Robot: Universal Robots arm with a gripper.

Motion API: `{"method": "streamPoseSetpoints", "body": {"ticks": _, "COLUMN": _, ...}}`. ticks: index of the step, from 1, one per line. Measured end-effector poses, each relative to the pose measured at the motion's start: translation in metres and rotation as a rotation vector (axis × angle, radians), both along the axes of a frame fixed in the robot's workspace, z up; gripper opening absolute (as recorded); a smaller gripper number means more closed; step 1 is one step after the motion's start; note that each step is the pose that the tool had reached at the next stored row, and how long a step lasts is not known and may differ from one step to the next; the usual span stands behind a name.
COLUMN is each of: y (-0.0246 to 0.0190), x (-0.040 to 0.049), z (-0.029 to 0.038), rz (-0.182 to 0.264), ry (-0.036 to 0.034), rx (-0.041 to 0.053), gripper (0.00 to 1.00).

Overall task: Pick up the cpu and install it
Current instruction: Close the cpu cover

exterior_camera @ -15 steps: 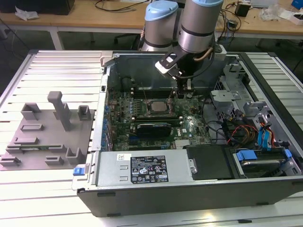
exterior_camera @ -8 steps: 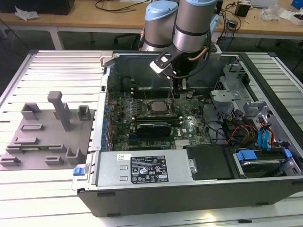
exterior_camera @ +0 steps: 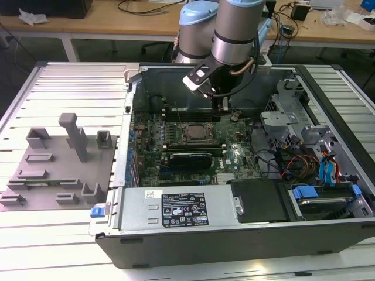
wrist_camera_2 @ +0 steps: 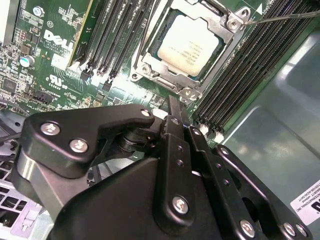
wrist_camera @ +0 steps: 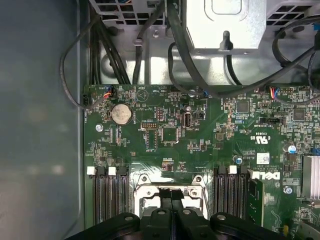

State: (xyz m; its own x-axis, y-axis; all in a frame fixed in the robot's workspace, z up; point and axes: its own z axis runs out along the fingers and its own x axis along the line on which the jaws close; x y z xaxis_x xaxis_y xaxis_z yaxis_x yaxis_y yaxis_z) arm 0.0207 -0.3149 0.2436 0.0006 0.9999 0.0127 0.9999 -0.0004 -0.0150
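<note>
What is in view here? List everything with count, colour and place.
computer case: 1, dark grey, open on the table
motherboard: 1, green, inside the computer case
cpu: 1, silver-white, in the motherboard socket
expansion card: 1, black, beside the socket
block plate: 1, grey, at the exterior view's left of the computer case
arm: 1, silver and pale blue, reaching into the computer case
pincer: 1, black, shut and empty, over the motherboard by the socket

cpu (wrist_camera_2: 186,44) in socket (wrist_camera_2: 226,36) on motherboard (wrist_camera: 150,120), memory slots (wrist_camera_2: 117,35) on both sides
</note>
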Motion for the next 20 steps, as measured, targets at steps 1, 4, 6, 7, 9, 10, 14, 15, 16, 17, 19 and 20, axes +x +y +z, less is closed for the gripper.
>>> {"method": "streamPoseSetpoints", "body": {"ticks": 1, "y": 0.0000, "x": 0.0000, "z": 0.0000, "rz": 0.000, "ry": 0.0059, "rx": -0.0001, "gripper": 0.11}}
{"method": "streamPoseSetpoints", "body": {"ticks": 4, "y": 0.0000, "x": 0.0000, "z": -0.0001, "rz": 0.000, "ry": 0.0065, "rx": -0.0001, "gripper": 0.11}}
{"method": "streamPoseSetpoints", "body": {"ticks": 6, "y": 0.0000, "x": -0.0002, "z": -0.0001, "rz": 0.000, "ry": 0.0066, "rx": -0.0002, "gripper": 0.11}}
{"method": "streamPoseSetpoints", "body": {"ticks": 7, "y": 0.0000, "x": -0.0016, "z": -0.0008, "rz": 0.000, "ry": 0.0064, "rx": 0.0002, "gripper": 0.11}}
{"method": "streamPoseSetpoints", "body": {"ticks": 9, "y": 0.0000, "x": -0.0065, "z": -0.0021, "rz": 0.000, "ry": 0.0065, "rx": 0.0000, "gripper": 0.11}}
{"method": "streamPoseSetpoints", "body": {"ticks": 10, "y": 0.0000, "x": -0.0083, "z": -0.0025, "rz": 0.000, "ry": 0.0066, "rx": 0.0000, "gripper": 0.11}}
{"method": "streamPoseSetpoints", "body": {"ticks": 14, "y": -0.0007, "x": -0.0216, "z": -0.0060, "rz": 0.000, "ry": 0.0068, "rx": -0.0003, "gripper": 0.11}}
{"method": "streamPoseSetpoints", "body": {"ticks": 15, "y": -0.0013, "x": -0.0248, "z": -0.0068, "rz": 0.000, "ry": 0.0069, "rx": -0.0002, "gripper": 0.11}}
{"method": "streamPoseSetpoints", "body": {"ticks": 16, "y": -0.0020, "x": -0.0281, "z": -0.0076, "rz": 0.000, "ry": 0.0068, "rx": 0.0001, "gripper": 0.11}}
{"method": "streamPoseSetpoints", "body": {"ticks": 17, "y": -0.0028, "x": -0.0307, "z": -0.0081, "rz": 0.000, "ry": 0.0069, "rx": 0.0000, "gripper": 0.11}}
{"method": "streamPoseSetpoints", "body": {"ticks": 19, "y": -0.0068, "x": -0.0376, "z": -0.0097, "rz": 0.000, "ry": 0.0080, "rx": -0.0002, "gripper": 0.11}}
{"method": "streamPoseSetpoints", "body": {"ticks": 20, "y": -0.0083, "x": -0.0390, "z": -0.0102, "rz": 0.000, "ry": 0.0082, "rx": 0.0001, "gripper": 0.11}}
